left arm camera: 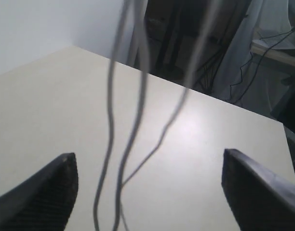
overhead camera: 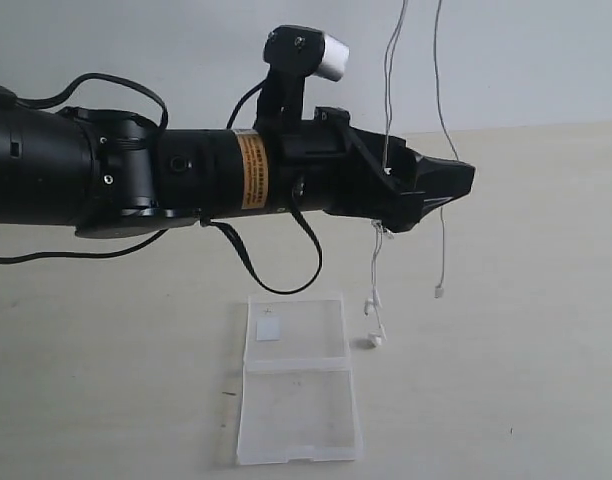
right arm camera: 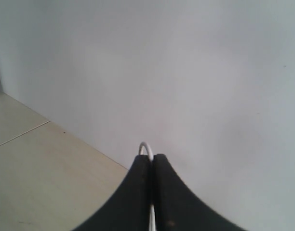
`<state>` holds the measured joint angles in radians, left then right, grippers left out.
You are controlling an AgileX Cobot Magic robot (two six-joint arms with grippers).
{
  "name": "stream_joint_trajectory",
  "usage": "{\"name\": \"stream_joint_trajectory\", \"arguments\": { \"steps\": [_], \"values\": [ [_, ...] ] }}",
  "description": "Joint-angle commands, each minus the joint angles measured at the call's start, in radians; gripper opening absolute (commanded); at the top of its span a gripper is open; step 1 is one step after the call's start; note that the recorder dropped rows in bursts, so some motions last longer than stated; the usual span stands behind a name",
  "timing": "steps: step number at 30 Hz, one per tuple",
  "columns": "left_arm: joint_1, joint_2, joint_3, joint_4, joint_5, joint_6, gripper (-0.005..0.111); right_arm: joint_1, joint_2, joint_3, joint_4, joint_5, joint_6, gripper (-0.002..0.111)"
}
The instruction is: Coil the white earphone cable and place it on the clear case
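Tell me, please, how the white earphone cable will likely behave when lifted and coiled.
Probably very floppy: the white earphone cable hangs in loose wavy strands. Likely light, since the right gripper's shut fingers hold it by one thin loop. Its dangling earbuds may swing.

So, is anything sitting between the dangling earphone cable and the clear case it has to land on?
Nothing visible. The clear case lies open and uncovered, and the white earphone cable dangles its earbuds just beside it. The left gripper is open around the strands higher up.
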<state>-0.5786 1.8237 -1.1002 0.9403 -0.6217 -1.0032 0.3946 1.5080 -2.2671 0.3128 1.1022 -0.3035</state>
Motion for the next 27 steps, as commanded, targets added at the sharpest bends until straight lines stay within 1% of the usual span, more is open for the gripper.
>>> {"name": "stream_joint_trajectory", "arguments": {
  "steps": [1,7,16,18,21,22,23,24,25,27],
  "values": [
    [-0.003,0.002,-0.005,-0.006,-0.002,-0.013,0.078,0.0,-0.007,-0.003,-0.01,-0.006,0.0,0.0],
    [-0.003,0.002,-0.005,-0.121,-0.002,0.045,0.078,0.0,-0.007,-0.003,-0.01,-0.004,0.0,0.0],
    [-0.003,0.002,-0.054,-0.139,-0.002,0.06,0.077,0.0,-0.007,-0.003,-0.01,0.005,0.0,0.0],
    [-0.003,-0.001,-0.056,-0.14,-0.002,0.06,0.069,0.0,-0.007,-0.003,-0.01,0.01,0.0,0.0],
    [-0.003,-0.016,-0.054,-0.094,0.003,0.06,0.049,0.0,-0.007,-0.003,-0.023,0.017,0.0,0.0],
    [-0.003,-0.03,-0.054,-0.048,0.003,0.06,0.036,0.0,-0.007,-0.003,-0.027,0.021,0.0,0.0],
    [-0.003,-0.038,-0.054,-0.028,0.005,0.06,0.032,0.0,-0.007,-0.003,-0.031,0.023,0.0,0.0],
    [-0.003,-0.055,-0.054,-0.009,0.009,0.06,0.024,0.0,-0.007,-0.003,-0.045,0.026,0.0,0.0],
    [-0.003,-0.06,-0.054,-0.009,0.01,0.06,0.022,0.0,-0.007,-0.003,-0.047,0.026,0.007,0.0],
    [-0.003,-0.07,-0.054,-0.009,0.014,0.056,0.022,0.0,-0.007,-0.003,-0.047,0.028,0.021,0.0]
  ]
}}
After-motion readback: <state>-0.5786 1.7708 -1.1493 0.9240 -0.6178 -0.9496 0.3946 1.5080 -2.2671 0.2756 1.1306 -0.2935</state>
